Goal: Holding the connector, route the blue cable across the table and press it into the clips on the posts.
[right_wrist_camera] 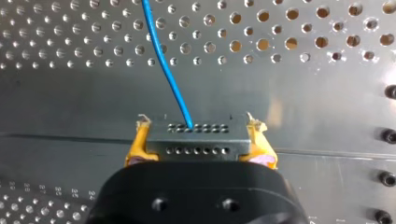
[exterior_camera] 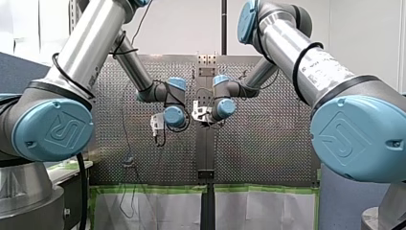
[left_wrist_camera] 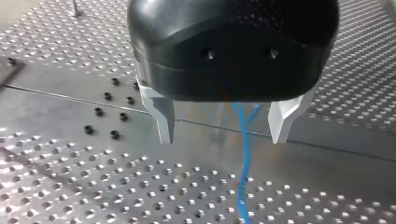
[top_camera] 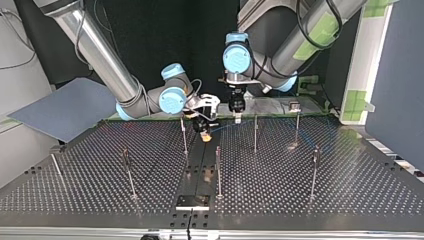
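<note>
In the right wrist view my right gripper point(right_wrist_camera: 200, 140) is shut on a dark connector point(right_wrist_camera: 196, 150), its yellow pads point(right_wrist_camera: 136, 148) clamping both ends. The blue cable point(right_wrist_camera: 162, 60) leaves the connector and runs away over the perforated table point(right_wrist_camera: 289, 28). Seen from the top view, this gripper point(top_camera: 204, 131) hangs low over the table's middle strip. My left gripper point(left_wrist_camera: 224, 135) stands open just above the table, and the blue cable point(left_wrist_camera: 243, 158) passes under the gap between its pale fingers point(left_wrist_camera: 163, 119). In the top view the left gripper point(top_camera: 237, 116) hovers beside the right one, the cable point(top_camera: 235, 126) faint between them.
Several thin posts with clips stand on the table, among them post point(top_camera: 184, 135), post point(top_camera: 255, 132) and post point(top_camera: 218, 170). A dark strip point(top_camera: 200, 165) runs down the middle. A grey board point(top_camera: 65, 107) leans at the top view's left.
</note>
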You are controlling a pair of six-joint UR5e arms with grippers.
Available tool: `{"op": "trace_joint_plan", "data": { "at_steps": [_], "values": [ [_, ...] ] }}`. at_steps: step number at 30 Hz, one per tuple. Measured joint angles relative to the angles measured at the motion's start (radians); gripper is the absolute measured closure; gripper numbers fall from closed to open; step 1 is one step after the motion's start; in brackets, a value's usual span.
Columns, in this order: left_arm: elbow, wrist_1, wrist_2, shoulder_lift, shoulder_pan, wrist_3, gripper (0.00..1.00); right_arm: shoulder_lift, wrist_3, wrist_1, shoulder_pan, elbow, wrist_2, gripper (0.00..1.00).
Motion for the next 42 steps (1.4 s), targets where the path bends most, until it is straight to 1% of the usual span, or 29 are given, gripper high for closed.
{"op": "trace_joint_plan", "data": {
  "at_steps": [3, 7, 11, 17, 22, 25, 26, 27, 28, 29, 30, 32, 37, 42],
  "values": [
    [0.025, -0.005, 0.005, -0.009, 0.005, -0.003, 0.00, 0.000, 0.000, 0.000, -0.001, 0.000, -0.004, 1.00],
    [0.057, -0.027, 0.006, -0.034, 0.010, -0.006, 0.00, -0.001, 0.001, 0.000, -0.004, 0.000, -0.013, 1.00],
    [0.090, -0.039, 0.005, -0.067, 0.021, -0.017, 0.00, -0.001, 0.001, 0.004, -0.007, 0.000, -0.020, 1.00],
    [0.142, -0.052, 0.006, -0.119, 0.033, -0.019, 0.00, -0.003, 0.000, 0.006, -0.011, 0.000, -0.027, 1.00],
    [0.154, -0.057, 0.003, -0.136, 0.031, -0.018, 0.00, -0.003, 0.000, 0.005, -0.012, 0.000, -0.029, 1.00],
    [0.156, -0.059, -0.010, -0.138, 0.027, -0.016, 0.00, -0.004, 0.000, 0.006, -0.012, 0.000, -0.029, 1.00],
    [0.156, -0.059, -0.017, -0.138, 0.025, -0.014, 0.13, -0.004, 0.000, 0.006, -0.012, 0.000, -0.030, 1.00],
    [0.156, -0.058, -0.021, -0.138, 0.024, -0.013, 0.13, -0.004, 0.000, 0.006, -0.012, 0.000, -0.030, 1.00],
    [0.156, -0.058, -0.023, -0.138, 0.022, -0.010, 0.43, -0.004, 0.000, 0.006, -0.012, 0.000, -0.031, 1.00],
    [0.156, -0.057, -0.025, -0.138, 0.021, -0.007, 0.60, -0.004, 0.000, 0.006, -0.012, 0.000, -0.031, 1.00],
    [0.156, -0.056, -0.027, -0.138, 0.020, -0.006, 0.60, -0.004, 0.000, 0.006, -0.012, 0.000, -0.031, 1.00],
    [0.156, -0.054, -0.032, -0.138, 0.018, -0.003, 1.00, -0.004, 0.000, 0.007, -0.011, 0.000, -0.031, 1.00],
    [0.157, -0.055, -0.052, -0.136, 0.015, -0.004, 1.00, -0.014, -0.003, 0.017, -0.010, 0.000, -0.031, 1.00],
    [0.157, -0.086, -0.082, -0.120, 0.010, -0.020, 1.00, -0.044, -0.004, 0.036, -0.009, 0.000, -0.031, 1.00]
  ]
}}
